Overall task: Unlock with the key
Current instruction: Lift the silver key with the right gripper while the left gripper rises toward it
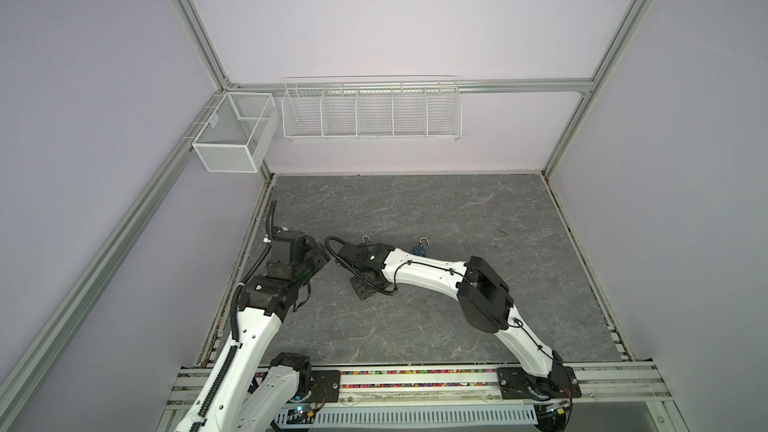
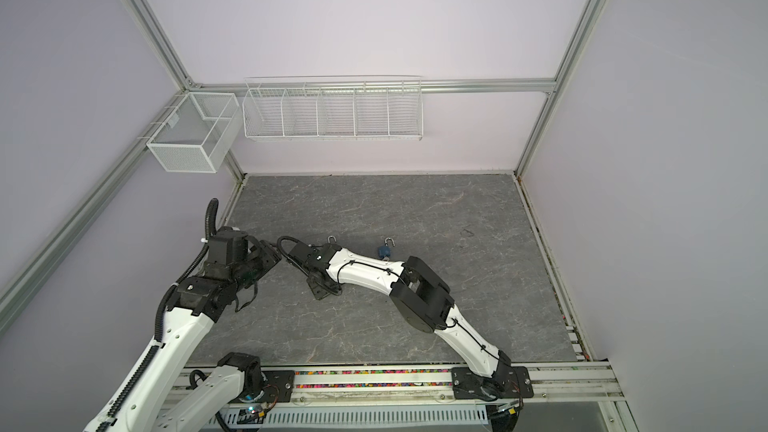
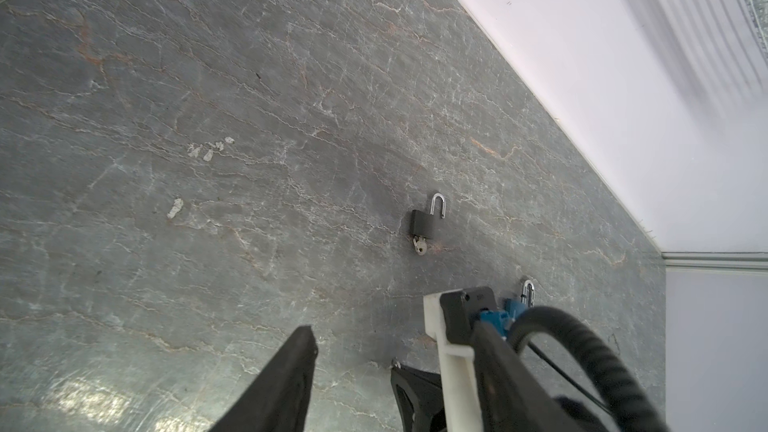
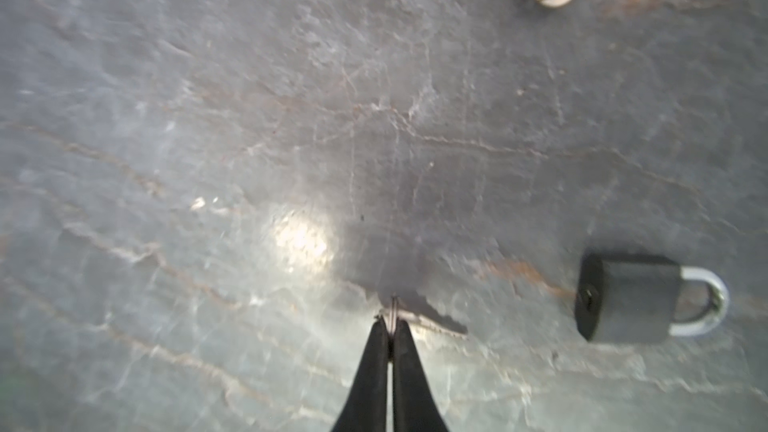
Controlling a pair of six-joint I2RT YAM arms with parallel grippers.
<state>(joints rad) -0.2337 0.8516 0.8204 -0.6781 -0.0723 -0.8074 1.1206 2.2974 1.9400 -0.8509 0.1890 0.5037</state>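
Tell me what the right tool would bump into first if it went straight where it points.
The table top, almost surely. The right tool points down at it, shut on the key, tips seemingly at the surface. The black padlock lies off to the side, out of that line.

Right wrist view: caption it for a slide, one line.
Right gripper shut on the key over the grey table, black padlock lying nearby, keyhole empty.

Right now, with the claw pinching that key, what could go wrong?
The right claw grips the key only by its very end, so it may swing or slip when lifted. The black padlock lies loose on the table, the left claw open and off it; pushing the key in could slide it.
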